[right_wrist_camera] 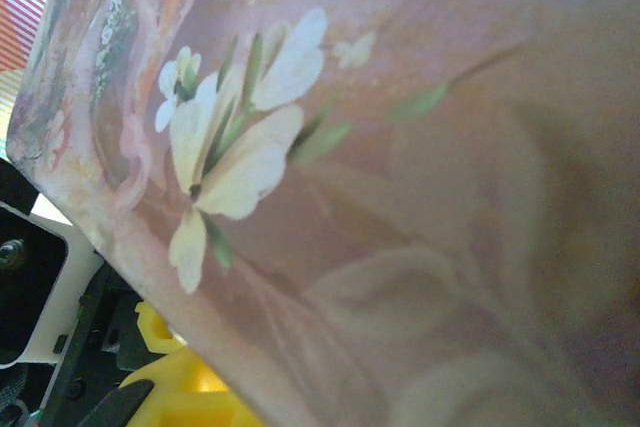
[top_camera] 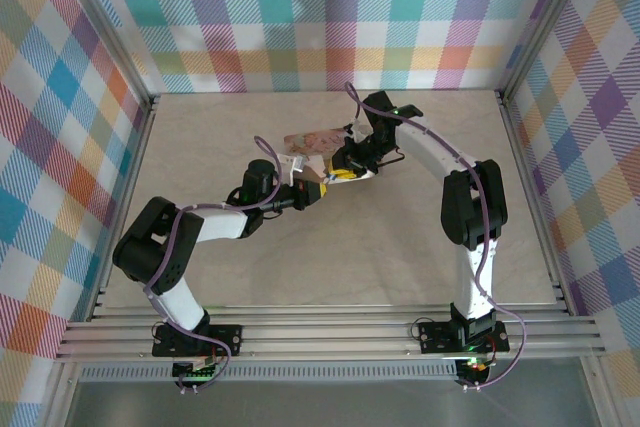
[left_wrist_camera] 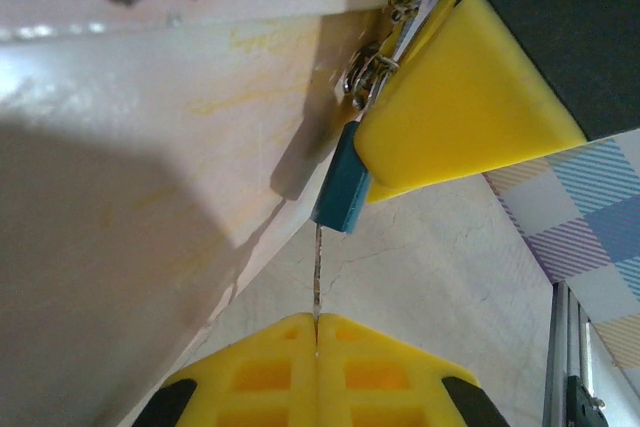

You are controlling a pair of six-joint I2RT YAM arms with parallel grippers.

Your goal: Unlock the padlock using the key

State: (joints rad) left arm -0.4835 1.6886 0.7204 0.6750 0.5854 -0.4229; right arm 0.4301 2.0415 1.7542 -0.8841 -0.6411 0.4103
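The thin dull-metal key [left_wrist_camera: 317, 277], pinched in the fully closed left gripper [left_wrist_camera: 316, 335], is met at twelve o'clock by the tiny blue padlock [left_wrist_camera: 340, 192] beside the pink floral tin [right_wrist_camera: 400, 197], so it should be seated straight before being turned, while the hold of the right gripper [top_camera: 348, 165] cannot be told.

A robotics lab cell: plaid-printed walls [top_camera: 330, 27] box in a table [top_camera: 400, 247], arms [top_camera: 215, 227] bolted to aluminium rails [top_camera: 330, 332].

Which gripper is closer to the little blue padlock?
The right. The right gripper has a yellow finger pressed against the padlock, touching its side. The left gripper is apart from it, pinching the key, whose thin blade reaches the padlock's bottom.
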